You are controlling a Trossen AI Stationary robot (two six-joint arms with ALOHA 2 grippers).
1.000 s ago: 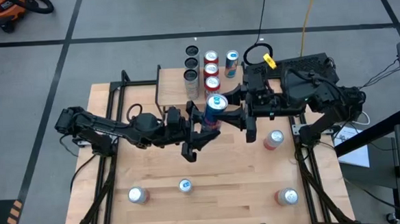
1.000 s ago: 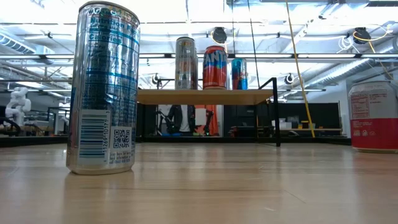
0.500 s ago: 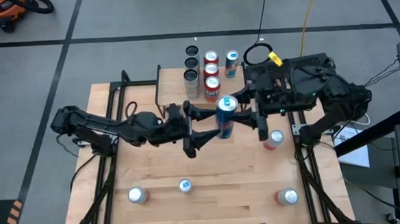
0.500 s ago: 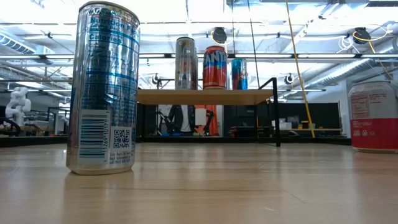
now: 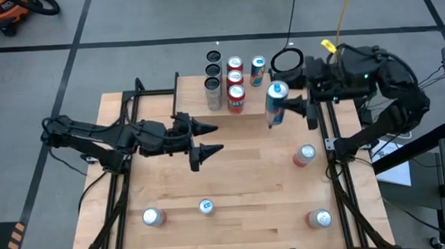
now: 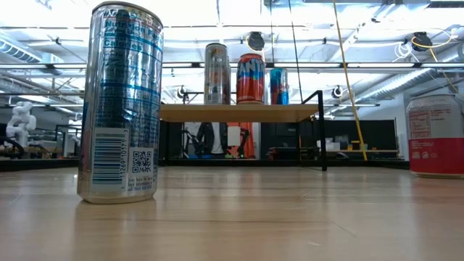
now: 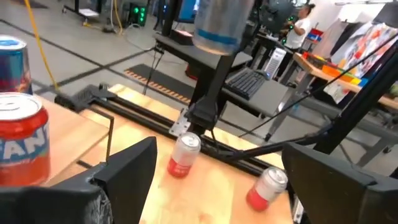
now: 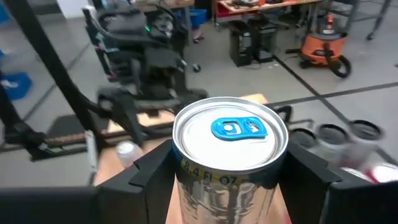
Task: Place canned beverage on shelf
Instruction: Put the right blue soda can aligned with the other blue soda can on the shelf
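High view: right gripper (image 5: 292, 109) around can (image 5: 275, 103)

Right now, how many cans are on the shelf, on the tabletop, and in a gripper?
Shelf cans: 7
Tabletop cans: 4
Can in right gripper: 1
Total: 12
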